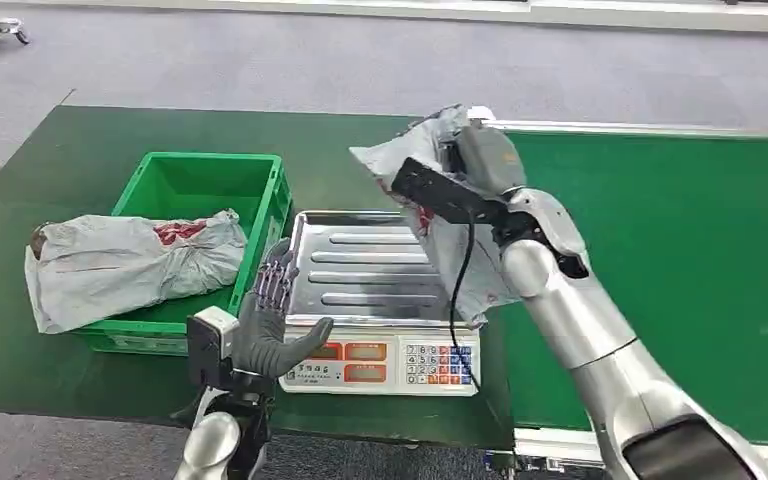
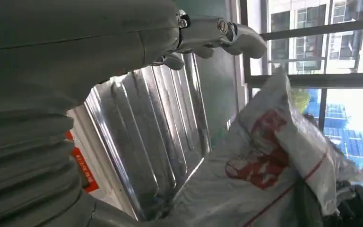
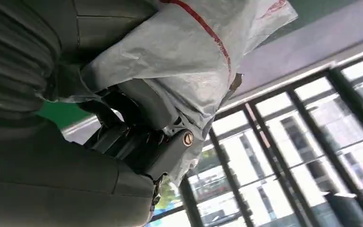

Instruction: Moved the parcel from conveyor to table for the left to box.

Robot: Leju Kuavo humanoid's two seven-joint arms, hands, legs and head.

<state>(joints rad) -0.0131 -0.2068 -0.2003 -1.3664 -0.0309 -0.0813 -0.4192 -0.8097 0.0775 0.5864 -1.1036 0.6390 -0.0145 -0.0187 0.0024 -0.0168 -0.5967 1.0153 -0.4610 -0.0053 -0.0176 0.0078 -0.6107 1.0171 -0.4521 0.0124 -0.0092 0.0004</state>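
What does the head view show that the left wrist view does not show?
The head view alone shows the green crate, a second grey parcel lying over its rim, the scale's keypad and the right hand gripping the lifted parcel. The left wrist view alone shows windows behind. Both show the steel scale tray, that lifted parcel and the left hand.

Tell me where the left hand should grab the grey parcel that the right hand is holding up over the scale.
Probably the parcel's loose lower end, which hangs free just above the scale tray. The left hand could come in from its own side, since the right hand already grips the top.
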